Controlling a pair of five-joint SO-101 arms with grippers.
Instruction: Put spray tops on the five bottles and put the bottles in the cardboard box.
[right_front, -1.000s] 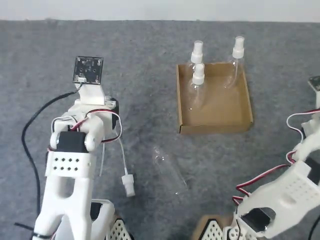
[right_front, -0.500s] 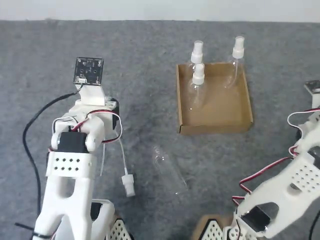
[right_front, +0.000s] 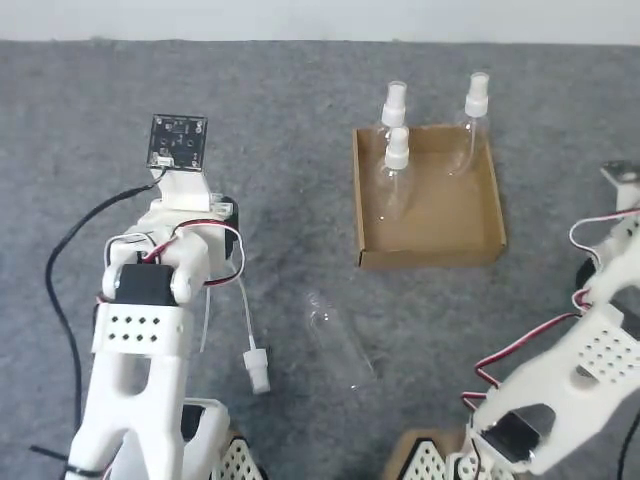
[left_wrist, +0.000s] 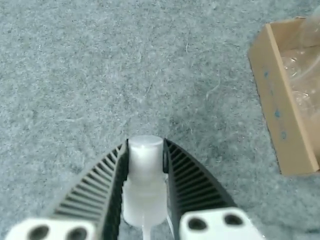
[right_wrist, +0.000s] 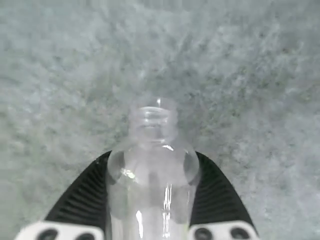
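Containers first: your cardboard box (right_front: 430, 245) is sitting open on the far side of the grey carpet (right_front: 300, 110), nearer your right arm (right_front: 575, 375) than your left arm (right_front: 140, 330). Three clear bottles are standing upright in it, each wearing a white spray top. The rear bottle (right_front: 388, 122) is by one back corner, the front bottle (right_front: 392, 185) is just ahead of it, and the third bottle (right_front: 466, 135) is over by the other back corner. I can't tell whether the rear and front ones are touching.

A loose bottle (right_front: 340, 340) is lying uncapped on its side between the two arms, well short of the box. A loose spray top (right_front: 258, 372) is lying near it, not touching, with its thin tube (right_front: 244, 315) trailing back beside your left arm.

Your left gripper (left_wrist: 145, 145) is pinching the held spray top (left_wrist: 145, 175), ribbed jaws closed right up against both sides of it, pointing at the carpet with the box wall off to one side. Your right gripper (right_wrist: 152, 157) is clamping the held bottle (right_wrist: 152, 125) around its shoulders. Its jaws are spread just as wide as the bottle, and the uncapped neck is pointing away from the camera.

The fuzzy carpet is covering the whole surface, and a pale wall (right_front: 320, 18) is running along the far edge.
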